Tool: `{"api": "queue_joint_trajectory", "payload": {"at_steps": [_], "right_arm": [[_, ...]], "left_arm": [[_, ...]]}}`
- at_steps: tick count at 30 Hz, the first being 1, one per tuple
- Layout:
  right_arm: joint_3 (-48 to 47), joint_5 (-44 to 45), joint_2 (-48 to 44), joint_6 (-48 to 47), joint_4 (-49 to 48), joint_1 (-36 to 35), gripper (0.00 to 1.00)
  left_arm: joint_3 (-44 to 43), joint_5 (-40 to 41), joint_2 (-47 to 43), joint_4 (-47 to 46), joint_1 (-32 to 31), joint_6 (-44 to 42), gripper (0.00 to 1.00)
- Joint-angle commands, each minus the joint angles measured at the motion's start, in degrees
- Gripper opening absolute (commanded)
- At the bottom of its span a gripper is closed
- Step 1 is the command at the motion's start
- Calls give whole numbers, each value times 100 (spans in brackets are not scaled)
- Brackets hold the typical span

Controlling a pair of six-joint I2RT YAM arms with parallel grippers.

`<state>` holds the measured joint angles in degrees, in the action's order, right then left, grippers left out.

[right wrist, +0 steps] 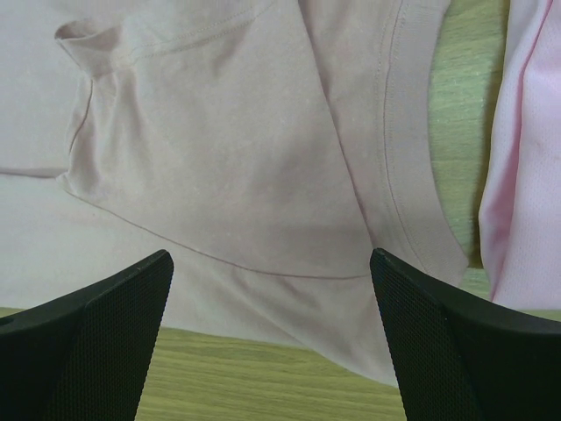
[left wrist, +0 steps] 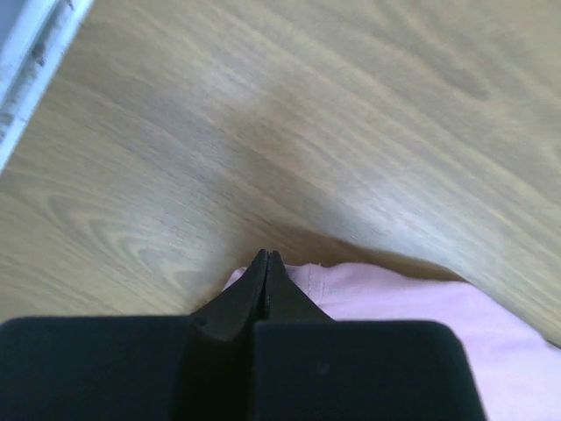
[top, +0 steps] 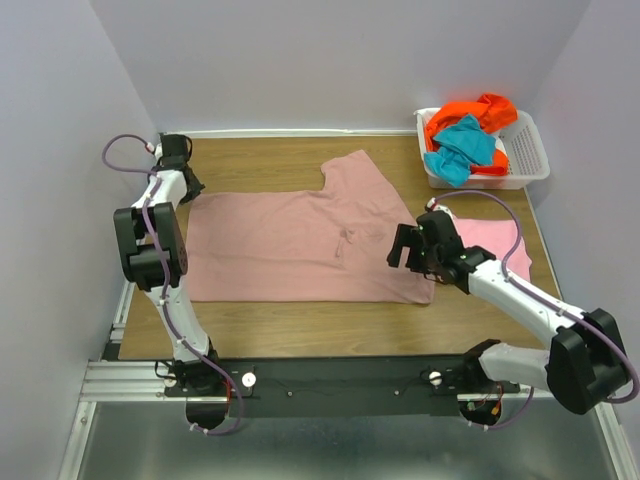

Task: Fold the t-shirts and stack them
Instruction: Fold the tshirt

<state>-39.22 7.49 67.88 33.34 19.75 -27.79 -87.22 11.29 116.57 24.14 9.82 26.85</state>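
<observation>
Top external view: the mauve shirt (top: pixel 290 245) lies flat on the bench (top: pixel 270 320), long axis 9 to 3 o'clock. Left hand (top: pixel 189 186) is closed tight at its 9 o'clock corner, cloth caught or not unclear; right hand (top: pixel 405 246) hovers wide open, empty, over the 3 o'clock end.

A wood-grain surface (top: pixel 300 320) sits between plain pale walls (top: pixel 330 60) under even light, an aluminium rail (top: pixel 120 380) along its near edge.
</observation>
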Motion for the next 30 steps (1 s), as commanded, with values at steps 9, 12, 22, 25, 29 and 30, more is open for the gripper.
{"api": "queue_joint_trajectory", "payload": {"at_steps": [9,12,22,25,29,30], "right_arm": [[-1839,439,1479,-99,3,19,100],[-2814,332,2087,-223,3,81,100],[-6523,147,5155,-1074,12,643,100],[-7438,157,5998,-1347,90,670,100],[-8256,279,6720,-1559,91,679,100],[-8442,315,7034,-1594,91,687,100]], "left_arm": [[618,-118,-829,-665,-60,-127,0],[698,-153,-821,-718,-68,-128,0],[855,-206,-812,-797,-68,-145,0],[856,-127,-820,-780,-60,-163,0],[882,-57,-864,-788,-68,-154,0],[882,-48,-873,-797,-68,-163,0]]}}
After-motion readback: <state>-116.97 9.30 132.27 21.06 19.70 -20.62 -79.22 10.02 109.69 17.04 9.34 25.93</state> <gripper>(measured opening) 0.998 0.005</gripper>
